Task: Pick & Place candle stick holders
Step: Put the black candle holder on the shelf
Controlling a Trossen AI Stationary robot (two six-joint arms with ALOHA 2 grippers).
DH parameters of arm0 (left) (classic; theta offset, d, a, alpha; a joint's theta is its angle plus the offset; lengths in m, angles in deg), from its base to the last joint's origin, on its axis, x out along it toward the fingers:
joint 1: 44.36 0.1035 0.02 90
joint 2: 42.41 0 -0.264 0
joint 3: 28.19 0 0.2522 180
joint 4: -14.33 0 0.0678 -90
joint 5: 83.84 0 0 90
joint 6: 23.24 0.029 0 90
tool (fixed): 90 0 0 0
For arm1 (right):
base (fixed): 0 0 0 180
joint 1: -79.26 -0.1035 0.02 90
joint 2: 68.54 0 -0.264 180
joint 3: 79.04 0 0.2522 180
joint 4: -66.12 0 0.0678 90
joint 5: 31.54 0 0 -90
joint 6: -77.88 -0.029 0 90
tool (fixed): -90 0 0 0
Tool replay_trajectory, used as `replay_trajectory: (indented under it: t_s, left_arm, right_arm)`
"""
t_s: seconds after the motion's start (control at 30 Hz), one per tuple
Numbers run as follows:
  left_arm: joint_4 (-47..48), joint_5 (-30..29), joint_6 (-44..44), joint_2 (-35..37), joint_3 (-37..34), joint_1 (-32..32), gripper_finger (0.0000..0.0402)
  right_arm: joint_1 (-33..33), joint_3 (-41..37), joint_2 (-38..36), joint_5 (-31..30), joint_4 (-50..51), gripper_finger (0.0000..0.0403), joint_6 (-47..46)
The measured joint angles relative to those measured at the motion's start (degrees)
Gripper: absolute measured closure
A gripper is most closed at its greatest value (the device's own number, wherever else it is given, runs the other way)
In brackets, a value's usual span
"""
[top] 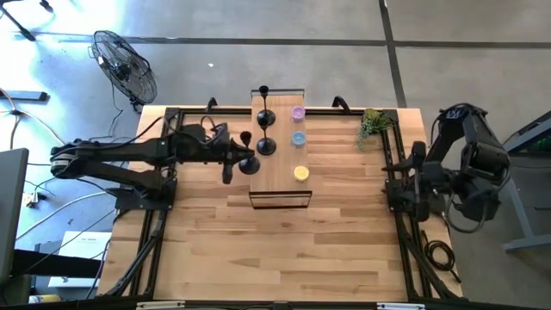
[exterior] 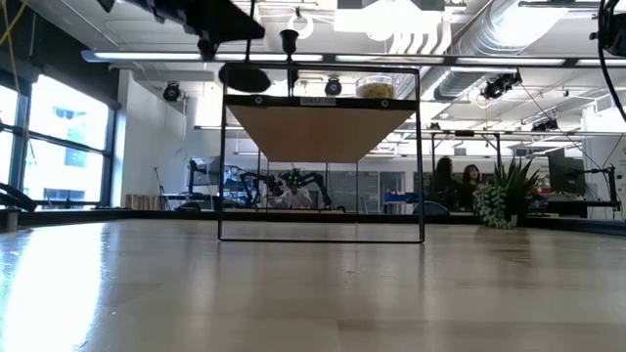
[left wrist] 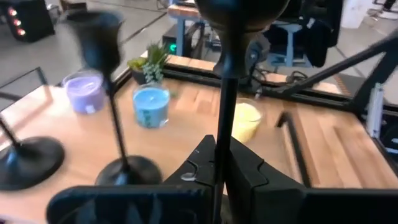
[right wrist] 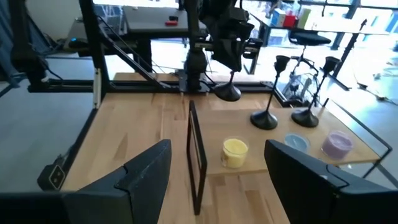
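My left gripper pinches a matte-black candle stick holder's thin stem at the raised wooden shelf's edge; my right gripper waits wide beside the counter.

The left gripper holds a candle holder at the shelf's left edge — two more holders stand there beside three candles.
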State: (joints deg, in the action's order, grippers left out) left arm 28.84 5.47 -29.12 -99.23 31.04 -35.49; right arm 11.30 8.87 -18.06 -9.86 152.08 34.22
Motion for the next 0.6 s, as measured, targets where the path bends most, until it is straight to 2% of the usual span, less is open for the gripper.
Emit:
replay_trajectory:
  t_s: [0.2, 0.4, 0.53, 0.6]
  left_arm:
    - [-9.6, 6.2, 0.0, -0.5, -4.4, 1.7, 0.0395]
    - [-16.7, 9.2, -1.6, -0.9, -7.4, 1.6, 0.0395]
    - [-19.3, 9.6, -3.3, -3.9, -8.4, 1.2, 0.0395]
    - [-23.5, 9.1, -3.3, -5.9, -8.3, 0.8, 0.0395]
  right_arm:
    - [4.0, 0.0, -0.4, 4.2, 0.1, 0.0149, 0.1]
    - [7.0, 0.0, -0.7, 7.3, 0.1, 0.0149, 0.8]
    - [8.3, 0.0, -0.7, 8.0, 0.1, 0.0158, 2.0]
    - [9.0, 0.0, -0.7, 8.5, 0.1, 0.0167, 2.8]
